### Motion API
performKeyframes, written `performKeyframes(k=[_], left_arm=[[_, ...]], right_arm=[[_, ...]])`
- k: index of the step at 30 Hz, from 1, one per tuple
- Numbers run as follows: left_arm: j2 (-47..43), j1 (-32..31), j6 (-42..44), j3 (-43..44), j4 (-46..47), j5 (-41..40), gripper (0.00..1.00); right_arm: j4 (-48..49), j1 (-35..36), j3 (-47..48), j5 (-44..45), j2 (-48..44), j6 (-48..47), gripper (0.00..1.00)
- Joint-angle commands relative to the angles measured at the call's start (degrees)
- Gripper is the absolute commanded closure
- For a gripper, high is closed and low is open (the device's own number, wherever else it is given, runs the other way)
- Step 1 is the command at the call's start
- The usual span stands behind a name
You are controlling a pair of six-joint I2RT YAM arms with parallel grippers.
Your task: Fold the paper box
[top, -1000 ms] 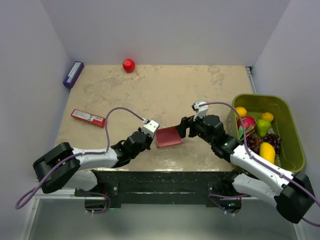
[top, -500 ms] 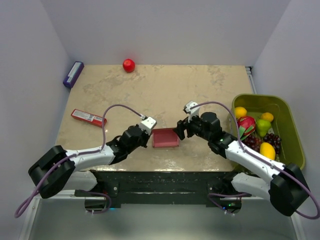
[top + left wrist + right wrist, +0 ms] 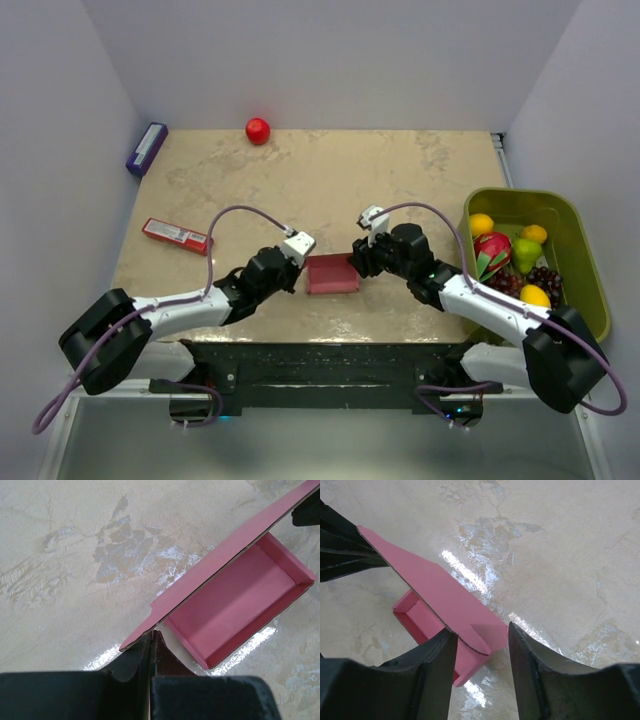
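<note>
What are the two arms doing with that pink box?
Both arms are working on the pink box near the front edge of the table. The left gripper is shut on one corner of the lid flap, holding it up off the open tray. The right gripper has its jaws apart on either side of the flap's other end, not clamped on it. The box is not yet closed.

Green fruit bin; perhaps a tomato.
</note>
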Motion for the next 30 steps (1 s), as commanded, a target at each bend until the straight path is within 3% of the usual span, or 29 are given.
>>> performKeyframes(k=[1, 3, 8, 10, 16, 19, 30], left_arm=[[1.17, 0.53, 1.19, 2.24, -1.73, 1.36, 1.00], [1.34, 0.62, 1.28, 2.59, -1.91, 1.28, 1.00], [1.78, 0.62, -0.91, 3.82, -1.30, 1.01, 1.00], [2.92, 0.62, -3.28, 5.48, -0.51, 1.10, 1.00], [8.20, 0.36, -7.50, 12.33, 0.37, -0.83, 1.00], [9.87, 0.18, -7.86, 13.49, 1.59, -3.29, 1.00], [8.64, -1.31, -11.29, 3.83, 11.61, -7.07, 1.00]], right_arm=[[4.22, 0.42, 0.93, -0.21, 1.33, -1.53, 0.57], [4.30, 0.51, 1.37, -0.12, 1.86, -1.80, 0.62], [4.39, 2.26, 1.73, 2.50, 3.09, -1.36, 0.94], [5.70, 4.11, 0.94, 7.24, 3.10, -0.31, 0.99], [16.94, 14.03, 0.23, 26.20, 7.74, 4.35, 1.00], [18.98, 15.62, 2.68, 30.88, 12.31, 4.35, 1.00], [26.71, 16.07, 4.36, 37.22, 20.23, 5.66, 1.00]])
